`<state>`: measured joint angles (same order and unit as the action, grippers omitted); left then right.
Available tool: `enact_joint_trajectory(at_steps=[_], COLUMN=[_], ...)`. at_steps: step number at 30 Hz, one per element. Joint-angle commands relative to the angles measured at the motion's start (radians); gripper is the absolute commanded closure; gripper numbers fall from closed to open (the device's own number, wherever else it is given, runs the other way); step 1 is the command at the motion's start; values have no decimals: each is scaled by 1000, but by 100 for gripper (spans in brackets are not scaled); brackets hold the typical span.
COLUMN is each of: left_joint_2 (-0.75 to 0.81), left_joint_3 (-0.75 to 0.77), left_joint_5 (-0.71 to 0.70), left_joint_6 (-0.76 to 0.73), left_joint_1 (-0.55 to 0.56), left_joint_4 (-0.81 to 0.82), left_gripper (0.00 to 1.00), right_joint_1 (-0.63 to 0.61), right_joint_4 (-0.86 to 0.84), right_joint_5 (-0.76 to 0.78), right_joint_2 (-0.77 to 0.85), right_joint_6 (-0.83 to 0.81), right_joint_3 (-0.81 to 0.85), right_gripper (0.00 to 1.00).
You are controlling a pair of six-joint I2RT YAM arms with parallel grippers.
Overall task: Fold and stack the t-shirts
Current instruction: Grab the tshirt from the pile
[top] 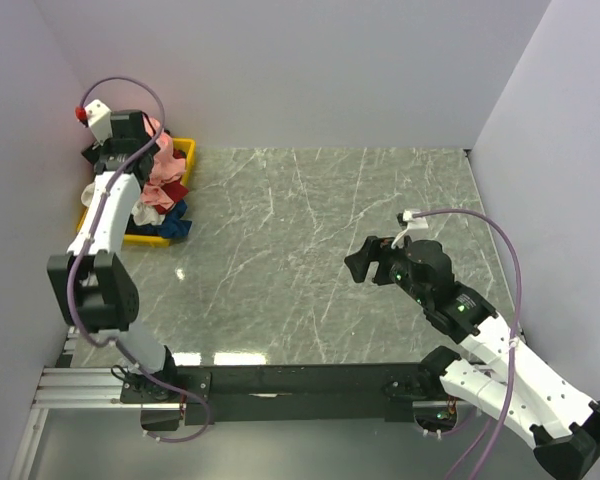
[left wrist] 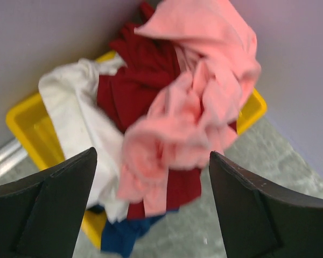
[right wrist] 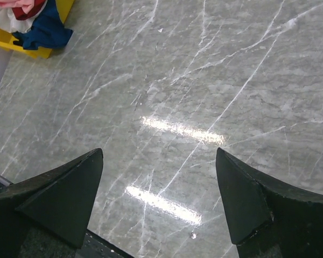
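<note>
1. At the far left corner of the table point(top: 310, 250), a yellow tray point(left wrist: 27, 121) holds the t-shirts point(top: 163, 185) in one crumpled heap. None is folded, so the task looks to be at its very start.
2. The pink shirt point(left wrist: 204, 80) lies on top of the heap, bunched over the dark red shirt point(left wrist: 134, 75). The white shirt point(left wrist: 70, 102) drapes over one rim of the tray. The blue shirt point(left wrist: 121, 236) sits lowest and pokes out by the tray's near edge.
3. The left gripper point(left wrist: 152, 155) hangs just above the heap with its fingers spread wide and nothing between them. The pink folds are centred in the gap, probably because the top shirt comes away most easily.
4. The right gripper point(right wrist: 159, 153) hovers over bare table towards the right edge, well apart from the tray. Its fingers are also wide apart and empty. It seems to wait where a shirt could be spread flat.
5. The shirts are tangled, so lifting the pink one may drag the red one along.
</note>
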<state>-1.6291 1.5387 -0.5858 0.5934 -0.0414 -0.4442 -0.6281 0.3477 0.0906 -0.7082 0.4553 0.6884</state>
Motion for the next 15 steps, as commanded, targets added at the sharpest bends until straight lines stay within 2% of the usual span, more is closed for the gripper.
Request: enact_joint_trajectory(at_steps=[1, 4, 6, 11, 13, 14, 15], left_joint_2=[-73, -185, -264, -307, -299, -295, -295], left_joint_3=[109, 219, 300, 328, 317, 319, 322], left_joint_5=[-16, -23, 0, 47, 61, 61, 66], left_joint_6=[-95, -103, -99, -86, -86, -86, -90], left_joint_1=[-28, -35, -38, -38, -40, -38, -38], left_joint_4=[76, 44, 0, -8, 4, 1, -5], left_gripper=[10, 11, 15, 28, 41, 52, 59], right_joint_1=[-1, -2, -2, -2, -2, -4, -2], right_joint_4=[-49, -50, -46, -44, -46, -46, -42], right_joint_5=[-8, -2, 6, 26, 31, 32, 32], right_joint_2=[18, 7, -2, -10, -16, -20, -23], right_joint_6=[-6, -7, -9, -12, -10, -10, -12], right_joint_3=[-21, -20, -15, -12, -10, -9, -6], right_gripper=[9, 9, 9, 10, 10, 10, 10])
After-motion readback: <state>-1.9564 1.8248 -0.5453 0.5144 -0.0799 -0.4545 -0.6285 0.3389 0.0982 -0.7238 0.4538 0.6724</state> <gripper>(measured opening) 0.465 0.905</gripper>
